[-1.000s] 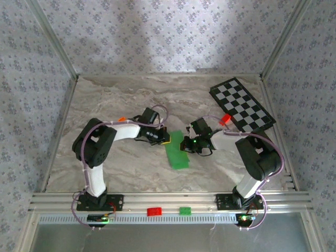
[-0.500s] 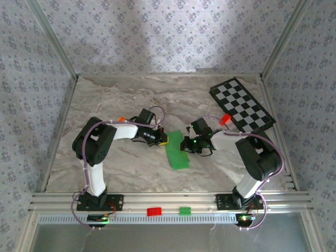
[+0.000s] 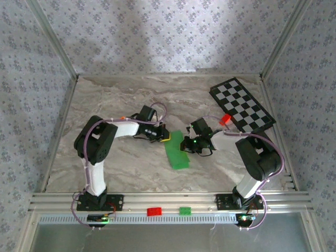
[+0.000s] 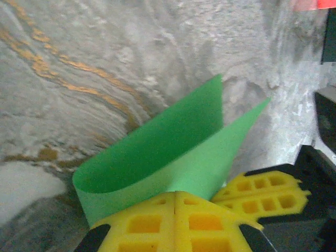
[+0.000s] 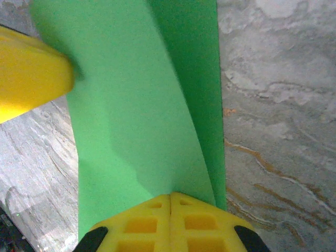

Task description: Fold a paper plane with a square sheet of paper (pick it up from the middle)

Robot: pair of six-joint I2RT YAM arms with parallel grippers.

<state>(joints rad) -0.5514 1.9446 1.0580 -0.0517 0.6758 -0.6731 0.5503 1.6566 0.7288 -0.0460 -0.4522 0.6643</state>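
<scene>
Grey floral-patterned walls (image 3: 157,31) around a marbled grey tabletop (image 3: 121,100), aluminium rail (image 3: 168,202) along the near edge

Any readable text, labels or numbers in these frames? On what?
None readable.
The green sheet of paper is plain.
The checkered board bears only black and white squares.
The red brick and green brick on the front rail are too small to show any marking.

Thin bright green square sheet of paper (image 5: 136,121): matt, smooth. Left tool (image 4: 174,197), yellow gridded pads (image 4: 142,223): moulded plastic, matt. Grey marbled surface (image 3: 115,94): smooth, low sheen. Silver frame rail (image 3: 168,199): ribbed metal.
</scene>
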